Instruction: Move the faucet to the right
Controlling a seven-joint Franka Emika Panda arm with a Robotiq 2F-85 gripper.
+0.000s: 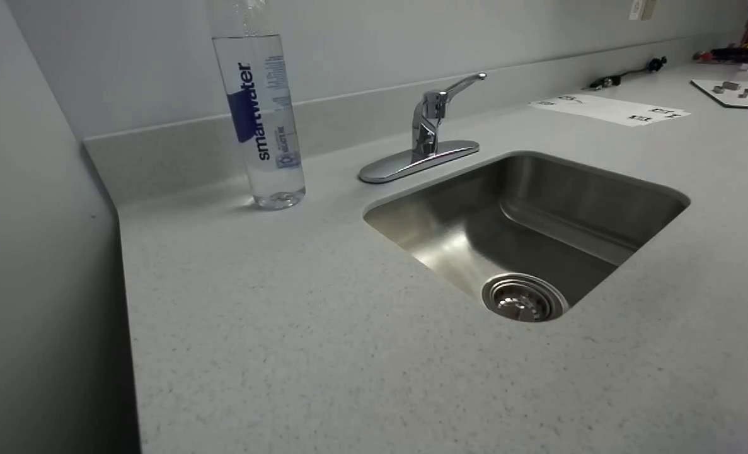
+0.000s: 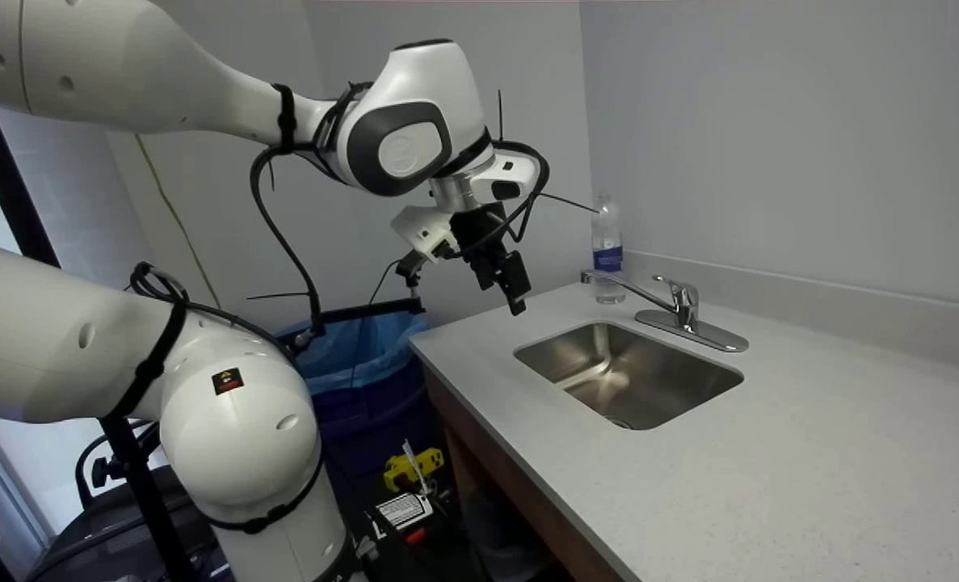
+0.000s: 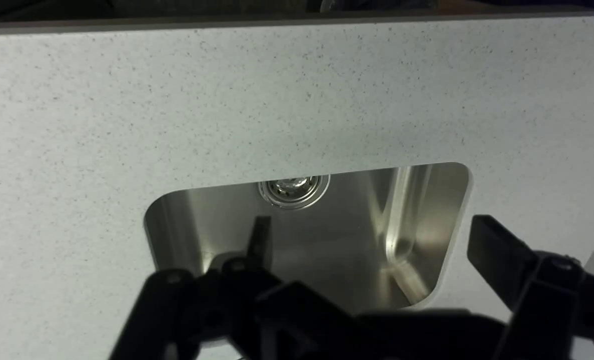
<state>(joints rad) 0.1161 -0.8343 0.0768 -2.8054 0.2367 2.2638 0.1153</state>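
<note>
Shiny chrome single-lever faucet (image 2: 685,309) looks anchored; its slim angled spout (image 2: 639,292) seems the hold

The faucet stands right of centre in an exterior view, at the upper right of the rectangular stainless-steel sink (image 2: 641,396) in the pale speckled bench (image 2: 778,461). Its flat oval chrome base plate (image 2: 717,337) lies on the bench and is probably fixed, so it should feel heavy and rigid; only the spout is likely to swing. Polished metal will be hard and slippery, not fragile. Gripping or nudging near the spout's free end should give most leverage, while brushing the short chrome lever (image 2: 670,283) risks starting the water. The jaws hang near mid-frame, well apart from the faucet; the wrist view shows them spread, holding nothing.

Along the bottom of that view, the jaws' blurred black shapes cover part of the sink, and the faucet cannot be made out. In an exterior view the spout is hard to trace, perhaps turned end-on below the lever (image 1: 465,82), and the tall clear plastic water bottle with a blue label (image 1: 263,120) is cut off at the upper edge. Where the spout's tip overlaps the bottle (image 2: 607,259), contact cannot be told.
</note>
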